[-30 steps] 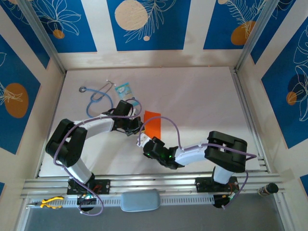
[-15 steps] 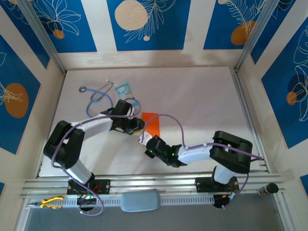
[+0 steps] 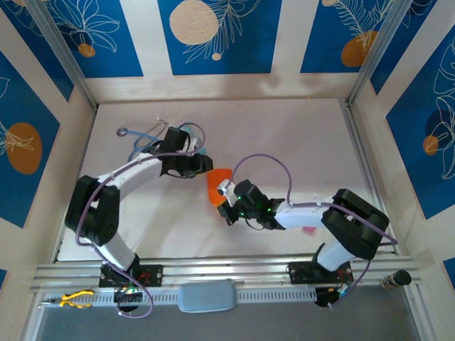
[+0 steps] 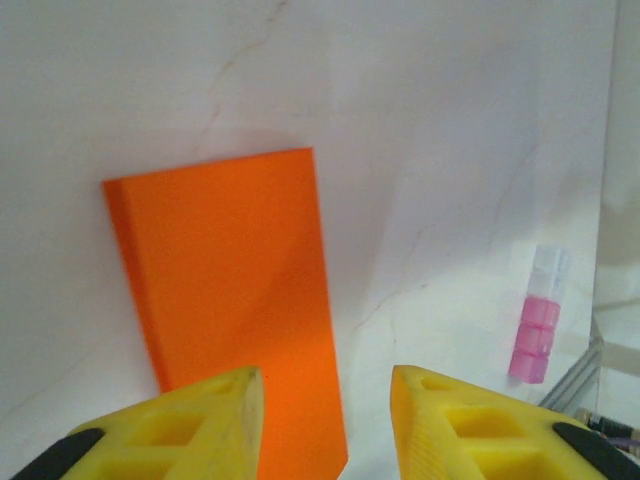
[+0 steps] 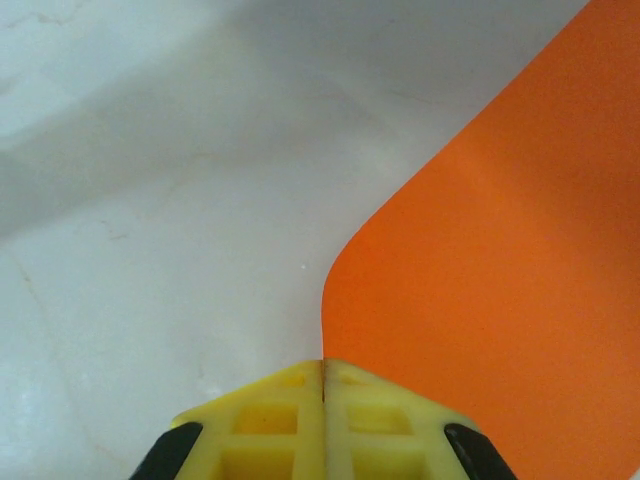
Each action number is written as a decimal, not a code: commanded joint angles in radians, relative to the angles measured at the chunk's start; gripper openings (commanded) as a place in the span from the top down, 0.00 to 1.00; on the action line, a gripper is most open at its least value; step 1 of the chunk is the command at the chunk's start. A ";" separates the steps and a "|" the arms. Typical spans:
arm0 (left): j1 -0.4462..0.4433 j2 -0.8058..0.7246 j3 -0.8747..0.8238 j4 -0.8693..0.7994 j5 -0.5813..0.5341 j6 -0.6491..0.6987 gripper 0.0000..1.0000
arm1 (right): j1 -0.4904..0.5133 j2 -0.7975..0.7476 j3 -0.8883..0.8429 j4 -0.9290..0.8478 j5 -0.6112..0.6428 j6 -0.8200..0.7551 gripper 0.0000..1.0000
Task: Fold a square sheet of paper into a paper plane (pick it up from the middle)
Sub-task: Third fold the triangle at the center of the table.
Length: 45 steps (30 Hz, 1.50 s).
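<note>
Desk (image 3: 298,142): pale and smooth, so a flat sheet likely offers no lip to get under.
Square sheet of paper (image 4: 230,290): mid-desk between the two claws, and it looks folded into an orange rectangle. Probably feather-light, limp and easily creased. Best taken gently at the middle of a long edge.
Left claw (image 4: 325,390): yellow fingers apart above the sheet's near end, nothing between them.
Right claw (image 5: 323,375): fingers pressed together at the sheet's curved edge. Whether paper is nipped, I cannot tell.
Pink strip (image 4: 537,330): lying well aside.
</note>
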 commanded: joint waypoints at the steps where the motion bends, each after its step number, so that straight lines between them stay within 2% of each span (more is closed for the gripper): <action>1: 0.006 0.085 0.065 -0.008 0.119 0.053 0.65 | -0.024 -0.014 -0.009 0.025 -0.134 0.069 1.00; 7: -0.006 0.219 0.155 -0.044 0.164 0.088 0.73 | -0.043 0.002 -0.003 0.033 -0.160 0.104 1.00; 22: -0.021 0.394 0.201 -0.146 0.038 0.194 0.83 | -0.077 0.053 0.045 -0.019 -0.191 0.155 1.00; 36: -0.022 0.407 0.193 -0.162 0.000 0.217 0.84 | -0.175 0.114 0.109 -0.141 -0.264 0.183 1.00; 45: -0.022 0.394 0.186 -0.160 0.000 0.209 0.84 | -0.197 0.154 0.167 -0.220 -0.211 0.205 0.99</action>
